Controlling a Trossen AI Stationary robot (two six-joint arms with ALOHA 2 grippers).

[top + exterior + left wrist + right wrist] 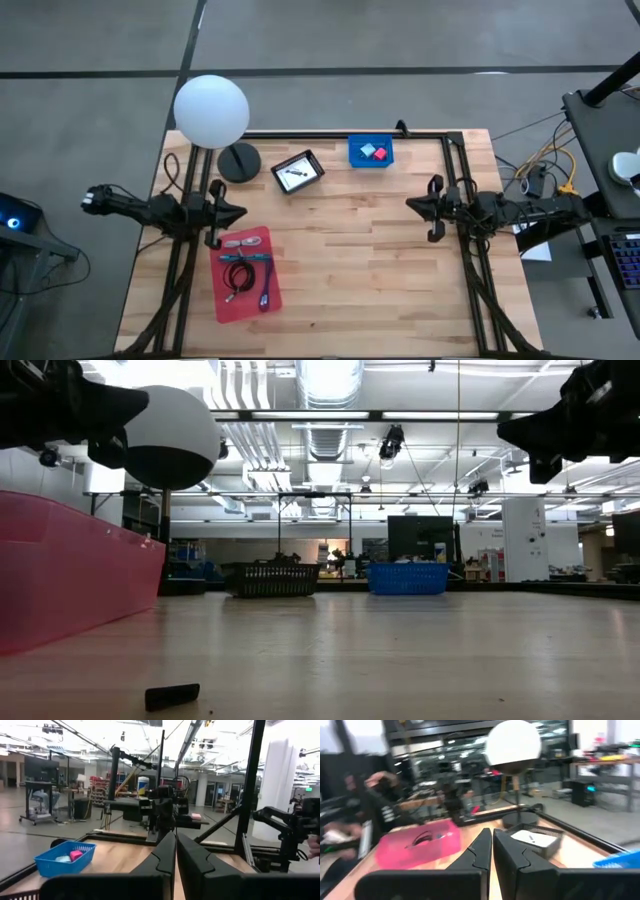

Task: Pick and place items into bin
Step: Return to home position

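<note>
Cables [240, 278], black and purple coils, in pink tray [225, 308].

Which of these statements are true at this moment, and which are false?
1. The blue basket holds a pink cube and a pale teal cube. True.
2. The black bin is empty. False: a white packet lies in it.
3. The cables lie loose on the bare table. False: they lie in the pink tray.
4. The left tool and the right tool are both shut and hold nothing. True.
5. The lamp stands on the right arm's side. False: it stands at the far corner on the left arm's side.
</note>
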